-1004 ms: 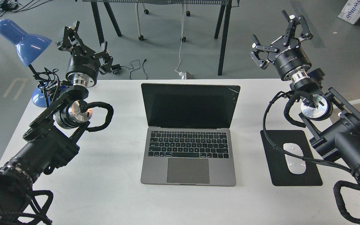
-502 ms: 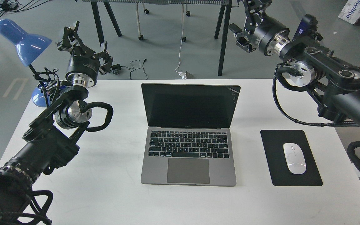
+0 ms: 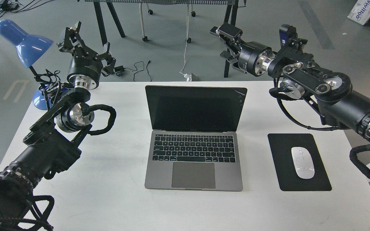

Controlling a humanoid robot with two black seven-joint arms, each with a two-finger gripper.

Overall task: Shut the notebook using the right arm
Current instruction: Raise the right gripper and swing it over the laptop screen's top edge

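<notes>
Clearly unfinished: the notebook (image 3: 194,138) sits at the middle of the white table (image 3: 117,199), lid raised and screen dark, keyboard and trackpad fully exposed, base square to the near table edge. Nothing touches it. The right arm (image 3: 316,86) reaches in from the right side, stretched leftward above and beyond the far table edge, with its gripper (image 3: 225,41) hanging past the lid's upper right corner, apart from it and seemingly behind the plane of the screen. That gripper is seen nearly end-on and dark; 1 finger shows near the top, another lower, and they are spread wide apart. It holds nothing as far as I can see. The left gripper (image 3: 87,45) hovers above the far left corner of the table near the blue lamp (image 3: 22,45), fingers splayed and empty, well apart from the notebook. A black mouse pad (image 3: 284,173) with a white mouse (image 3: 302,162) lies to the right of the notebook, clear of the lid's path. Judgement: 0 of the closing motion is done. What remains is the whole contact phase: bring the right gripper onto the back or top edge of the lid, push it forward and down, and settle it flat on the base.
</notes>
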